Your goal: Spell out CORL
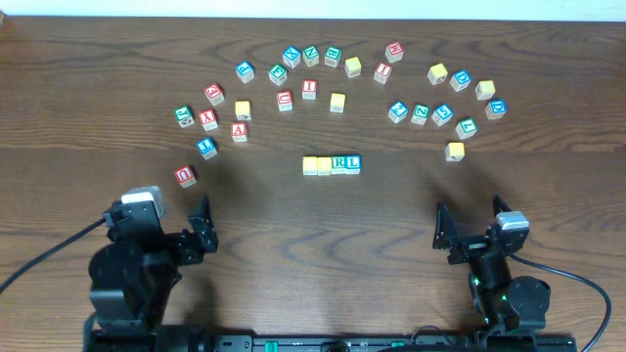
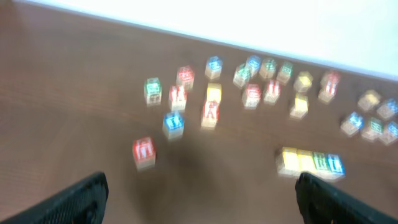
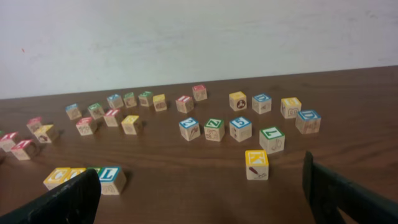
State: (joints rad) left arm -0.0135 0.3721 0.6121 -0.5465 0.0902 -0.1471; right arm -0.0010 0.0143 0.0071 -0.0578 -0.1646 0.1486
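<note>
A row of four letter blocks [image 1: 332,164] lies at the table's middle: two yellow ones, a green R [image 1: 338,164] and a blue L [image 1: 353,164]. The yellow letters are too small to read. The row shows blurred in the left wrist view [image 2: 309,162], and its blue L end [image 3: 111,178] shows in the right wrist view. My left gripper [image 1: 176,217] [image 2: 199,199] hovers near the front left, open and empty. At the front right, my right gripper [image 1: 469,220] [image 3: 199,193] is also open with nothing between its fingers.
Several loose letter blocks lie in an arc across the far half of the table. A red block [image 1: 186,175] [image 2: 143,151] lies closest to the left gripper. A yellow block [image 1: 455,151] [image 3: 256,163] lies closest to the right one. A pale wall stands behind.
</note>
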